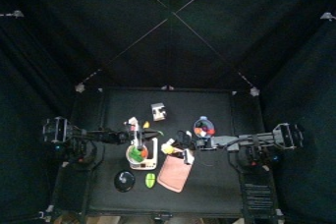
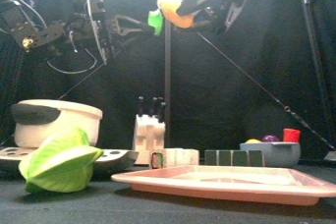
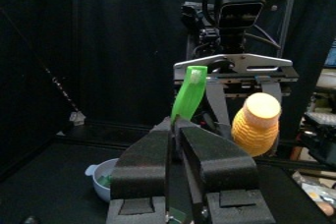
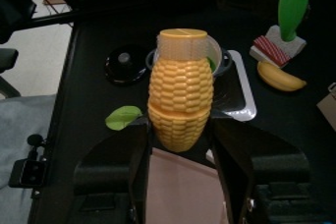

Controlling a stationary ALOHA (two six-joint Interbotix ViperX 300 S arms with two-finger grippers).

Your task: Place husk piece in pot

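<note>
jaws of my left gripper (image 3: 178,130) are pinching shut on a green husk piece (image 3: 191,92), which is sticking up from between the tips. i'm holding it high above the table; in the front view it is showing as a small green strip (image 2: 155,21) just beside the corn cob. my right gripper (image 4: 182,140) is clamping the lower end of that corn cob (image 4: 180,88), yellow and standing upright between the jaws, and the left wrist view is showing the same cob (image 3: 256,122) hanging under the right arm opposite me.

below, on the black table (image 1: 218,185), a pink tray (image 2: 250,181) is lying at the front with a loose green husk leaf (image 2: 59,162) beside it. behind that leaf a white pot (image 2: 55,122) is sitting, well apart from the husk piece i'm holding. farther back, a small white rack (image 2: 149,130) and a grey bowl (image 2: 270,152) with colourful bits in it are standing.
</note>
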